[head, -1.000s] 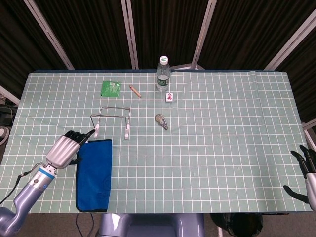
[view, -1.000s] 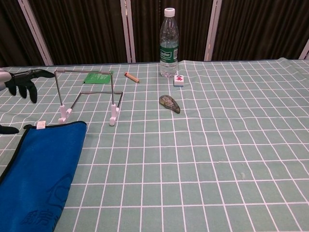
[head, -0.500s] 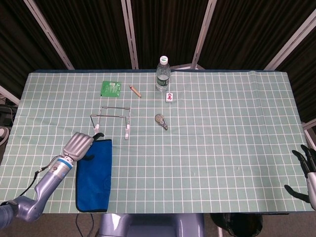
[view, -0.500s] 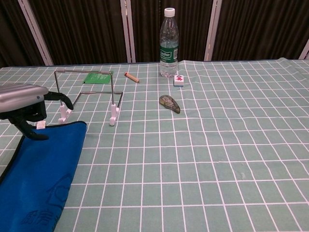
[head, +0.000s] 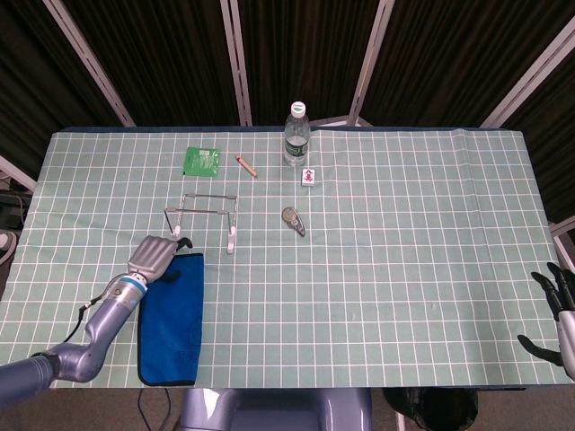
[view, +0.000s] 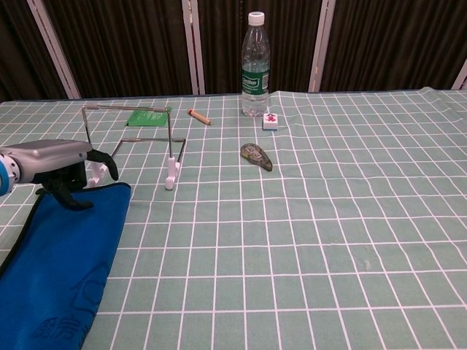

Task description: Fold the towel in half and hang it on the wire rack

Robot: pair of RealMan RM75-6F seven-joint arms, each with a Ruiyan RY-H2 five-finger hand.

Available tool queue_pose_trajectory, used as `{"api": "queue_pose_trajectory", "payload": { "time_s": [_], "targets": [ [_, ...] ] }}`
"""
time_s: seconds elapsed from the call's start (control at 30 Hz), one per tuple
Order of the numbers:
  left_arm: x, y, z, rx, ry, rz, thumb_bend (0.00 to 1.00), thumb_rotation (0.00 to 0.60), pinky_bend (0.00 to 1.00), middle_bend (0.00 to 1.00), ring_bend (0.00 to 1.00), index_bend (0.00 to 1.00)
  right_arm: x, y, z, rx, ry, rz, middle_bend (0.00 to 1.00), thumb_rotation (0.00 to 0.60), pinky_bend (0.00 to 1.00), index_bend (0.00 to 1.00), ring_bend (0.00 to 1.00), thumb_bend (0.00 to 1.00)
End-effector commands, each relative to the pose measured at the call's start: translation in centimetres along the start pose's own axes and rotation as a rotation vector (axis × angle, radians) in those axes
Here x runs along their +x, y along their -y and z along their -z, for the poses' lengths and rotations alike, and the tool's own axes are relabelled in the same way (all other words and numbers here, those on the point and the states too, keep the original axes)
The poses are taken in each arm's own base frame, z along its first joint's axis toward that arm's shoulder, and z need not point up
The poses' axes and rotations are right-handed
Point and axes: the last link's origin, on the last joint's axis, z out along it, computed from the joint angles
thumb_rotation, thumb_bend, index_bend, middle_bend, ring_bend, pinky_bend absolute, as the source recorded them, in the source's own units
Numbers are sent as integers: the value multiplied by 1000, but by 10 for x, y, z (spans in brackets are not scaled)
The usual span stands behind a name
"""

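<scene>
The blue towel (head: 172, 316) lies flat on the near left part of the table (head: 404, 269), as a long folded strip that runs from the near edge toward the rack (head: 205, 215). The rack stands just beyond the far end of the towel, with its white feet on the green checked cloth, and nothing hangs on it. The left hand (head: 153, 258) is at the far left corner of the towel, palm down, with the dark fingers (view: 69, 195) curled downward onto the corner. In the chest view the fingertips touch the cloth edge, but I cannot tell if they really pinch it. The right hand (head: 555, 310) is at the near right edge, off the table, and its fingers are spread with nothing in them. Farther on the table there is a water bottle (head: 296, 135), a small white tile (head: 308, 176) just beside it, a green packet (head: 202, 161), a brown stick (head: 246, 165), and a dark oval object (head: 293, 220) right of the rack.
</scene>
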Motion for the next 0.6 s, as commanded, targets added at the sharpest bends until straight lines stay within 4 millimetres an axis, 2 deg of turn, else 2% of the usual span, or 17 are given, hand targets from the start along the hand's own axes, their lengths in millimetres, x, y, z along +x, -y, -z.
{"api": "queue_pose_trajectory", "payload": {
  "time_s": [0.03,0.47,0.6],
  "targets": [
    [-2,-2,-3,-1,6,9,363,600,1000,967,957,300,0,-1,0,-3,0,0,0,600,0,128,0,0],
    [-7,-3,-10,16,44,19,412,600,1000,966,955,319,-1,-2,-2,-11,2,-1,0,600,0,128,0,0],
    [-8,-3,-12,20,56,27,416,600,1000,965,955,351,-2,-2,-2,-12,7,2,0,600,0,125,0,0]
  ]
}}
